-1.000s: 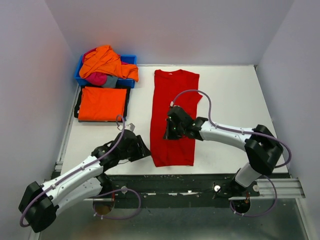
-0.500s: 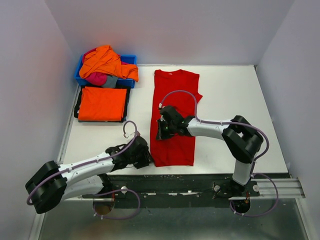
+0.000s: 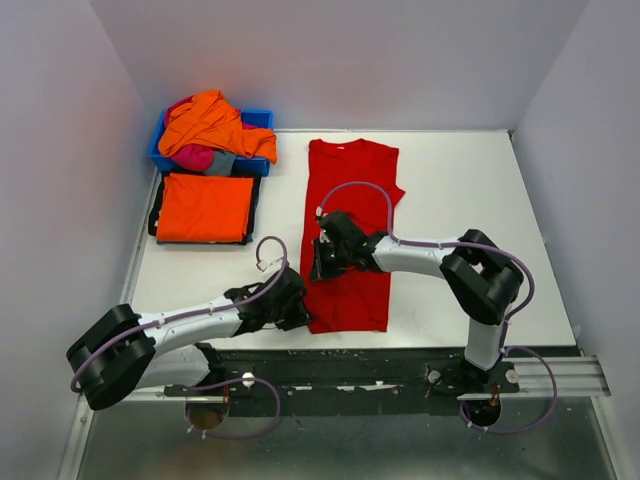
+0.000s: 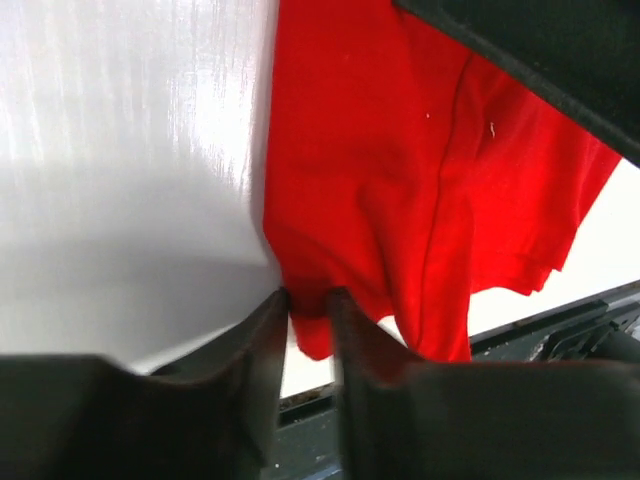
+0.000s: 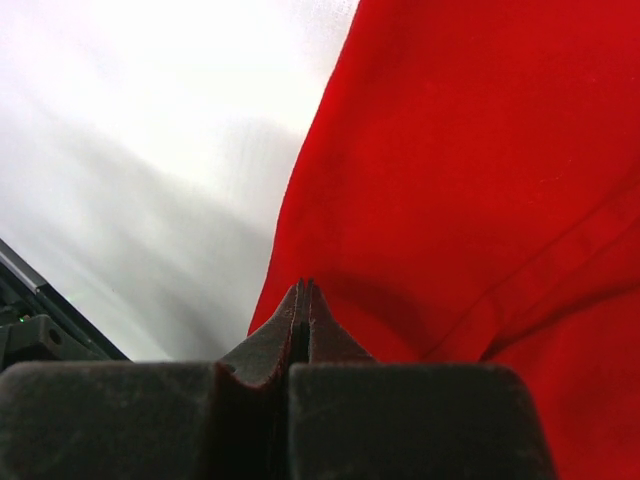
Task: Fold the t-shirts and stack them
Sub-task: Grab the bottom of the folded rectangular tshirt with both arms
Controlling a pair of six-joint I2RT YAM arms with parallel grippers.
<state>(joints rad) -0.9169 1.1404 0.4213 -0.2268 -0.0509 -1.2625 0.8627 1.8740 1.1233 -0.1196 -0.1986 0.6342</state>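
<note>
- Left fingers (image 4: 288,312): narrowly apart, astride the shirt's (image 3: 345,200) near-left corner; whether they grip it cannot be told.
- Right fingers (image 5: 303,305): fully closed, tips on the shirt's left edge.

Left gripper (image 4: 309,305), slightly parted, straddles the bright red cloth t-shirt's (image 3: 352,190) near-left corner; right gripper (image 5: 303,298), closed, on its left edge.

The blue plastic bin (image 3: 262,119) sits at the far left corner of the white flat tabletop (image 3: 470,200). Just nearer on that tabletop lies a flat black sheet-like thing (image 3: 155,218), only its edges showing. A black metal rail (image 3: 565,375) runs along the tabletop's near edge.
</note>
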